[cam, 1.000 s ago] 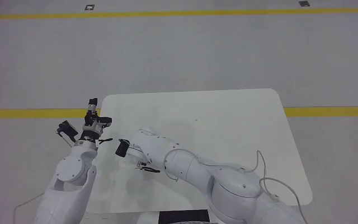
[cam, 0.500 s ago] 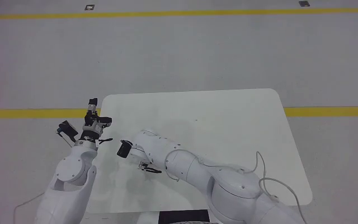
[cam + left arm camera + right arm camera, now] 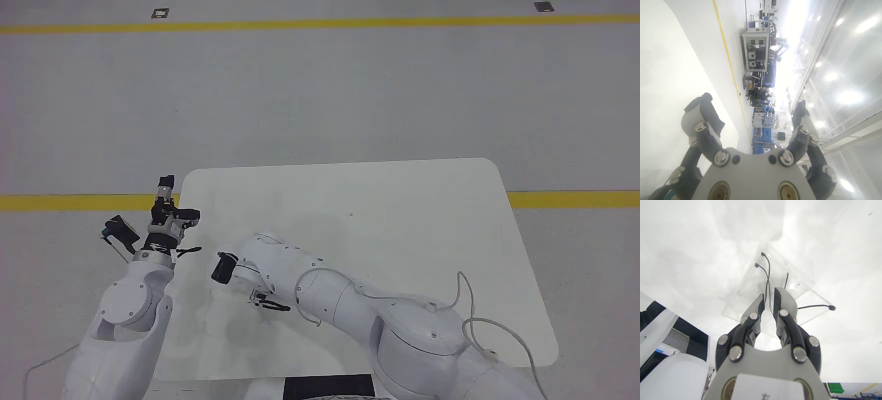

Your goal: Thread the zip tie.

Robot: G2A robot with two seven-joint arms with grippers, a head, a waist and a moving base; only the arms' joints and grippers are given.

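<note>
Right wrist view: the right claw (image 3: 769, 300) hangs over a clear tray (image 3: 806, 292) that lies on the white table (image 3: 687, 237). Its two fingers (image 3: 779, 298) are close together, with a thin gap between them. Black zip ties (image 3: 769, 275) lie on the tray. Two of them cross each other, and their thin ends run into the gap between the fingers. Their little square heads lie at the far part of the tray, away from the claw. The gap looks wider than the ties, so the claw is not squeezing them. A third zip tie (image 3: 815, 306) lies off to one side, with its head at the tray's edge.

Left wrist view: the left claw (image 3: 753, 113) is wide open and has nothing in it. It points out past the rounded edge of the table, across the yellow lines (image 3: 730, 64) on the floor. Far back stand a grey cabinet (image 3: 755, 49) and blue racks (image 3: 762, 121).

Top view: the left claw sits at the left edge of the table. The right arm lies across the near left part of the table, with the right claw low over it. The two claws are near each other but do not touch.
</note>
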